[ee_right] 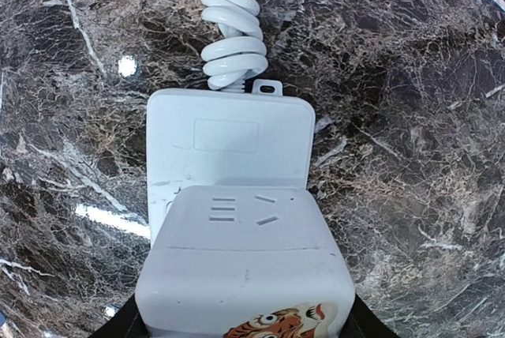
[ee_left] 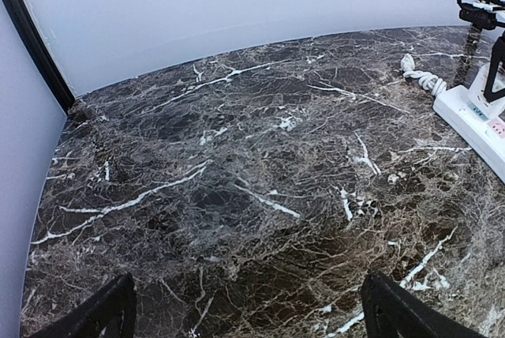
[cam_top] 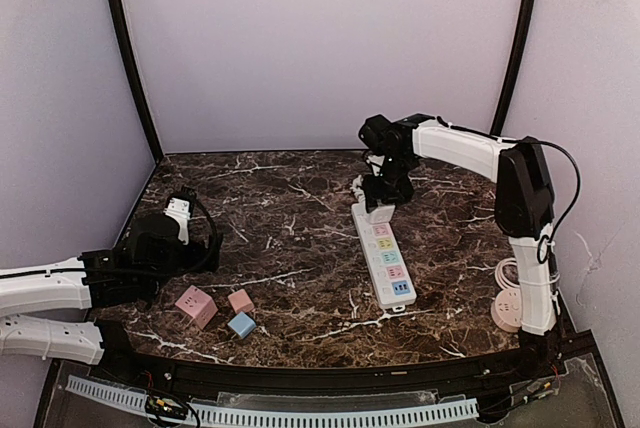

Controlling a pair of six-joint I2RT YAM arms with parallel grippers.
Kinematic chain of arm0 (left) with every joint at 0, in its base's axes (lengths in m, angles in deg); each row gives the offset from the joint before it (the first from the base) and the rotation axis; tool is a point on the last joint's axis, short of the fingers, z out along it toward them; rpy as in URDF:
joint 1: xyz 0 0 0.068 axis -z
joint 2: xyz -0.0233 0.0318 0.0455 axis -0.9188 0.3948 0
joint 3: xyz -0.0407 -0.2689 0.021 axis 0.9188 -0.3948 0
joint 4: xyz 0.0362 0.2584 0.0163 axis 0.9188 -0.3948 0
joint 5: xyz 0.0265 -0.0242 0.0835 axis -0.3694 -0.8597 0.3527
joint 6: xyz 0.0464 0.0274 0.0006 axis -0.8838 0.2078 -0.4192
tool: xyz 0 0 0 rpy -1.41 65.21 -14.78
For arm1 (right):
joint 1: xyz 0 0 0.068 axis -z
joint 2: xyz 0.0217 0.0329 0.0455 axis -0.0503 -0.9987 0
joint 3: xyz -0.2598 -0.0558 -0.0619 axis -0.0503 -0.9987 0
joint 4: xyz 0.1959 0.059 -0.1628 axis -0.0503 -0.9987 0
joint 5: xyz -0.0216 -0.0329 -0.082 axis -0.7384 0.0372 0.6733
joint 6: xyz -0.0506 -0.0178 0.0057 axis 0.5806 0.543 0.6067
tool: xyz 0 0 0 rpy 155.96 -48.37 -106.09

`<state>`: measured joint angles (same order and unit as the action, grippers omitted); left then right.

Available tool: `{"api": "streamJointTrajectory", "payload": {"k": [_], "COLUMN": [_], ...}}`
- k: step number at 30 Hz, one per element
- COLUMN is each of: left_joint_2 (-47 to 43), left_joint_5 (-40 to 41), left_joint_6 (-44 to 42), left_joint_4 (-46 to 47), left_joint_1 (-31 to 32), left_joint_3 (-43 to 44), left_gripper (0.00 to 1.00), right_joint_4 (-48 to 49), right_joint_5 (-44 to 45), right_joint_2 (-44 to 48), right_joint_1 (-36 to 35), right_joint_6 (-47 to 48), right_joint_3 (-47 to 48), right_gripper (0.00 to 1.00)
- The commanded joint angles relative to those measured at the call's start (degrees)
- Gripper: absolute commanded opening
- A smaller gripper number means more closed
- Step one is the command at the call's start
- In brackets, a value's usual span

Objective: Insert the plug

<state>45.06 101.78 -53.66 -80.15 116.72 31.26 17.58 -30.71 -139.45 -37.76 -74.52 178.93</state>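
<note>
A white power strip with coloured sockets lies right of centre on the marble table; its far end shows in the right wrist view and in the left wrist view. My right gripper is shut on a white cube plug with a tiger sticker. It holds the plug on or just above the strip's far end; I cannot tell whether they touch. The black fingers only show at the bottom corners of the right wrist view. My left gripper is open and empty over bare marble at the table's left.
Two pink cube plugs and a blue one lie near the front left. The strip's coiled white cord lies beyond its far end. A round pink object with a cable sits by the right arm's base.
</note>
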Motion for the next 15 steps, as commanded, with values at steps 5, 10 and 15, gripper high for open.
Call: {"api": "streamJointTrajectory", "payload": {"k": [5, 10, 15], "left_joint_2": [-0.6, -0.8, -0.7], "left_joint_5": [0.0, -0.4, -0.4], "left_joint_6": [0.1, 0.0, 0.0], "left_joint_4": [0.2, 0.5, 0.5], "left_joint_1": [-0.3, -0.3, -0.3], "left_joint_3": [-0.8, -1.0, -1.0], "left_gripper": [0.99, 0.99, 1.0], "right_joint_4": [-1.3, -4.9, -4.9], "right_joint_5": [-2.4, -0.6, 6.2], "right_joint_2": [-2.7, -4.0, -2.4], "right_joint_1": [2.7, 1.4, -0.6], "right_joint_6": [-4.5, 3.8, 8.6], "right_joint_3": [-5.1, -3.0, -4.2], "right_gripper": [0.0, 0.0, 0.0]}}
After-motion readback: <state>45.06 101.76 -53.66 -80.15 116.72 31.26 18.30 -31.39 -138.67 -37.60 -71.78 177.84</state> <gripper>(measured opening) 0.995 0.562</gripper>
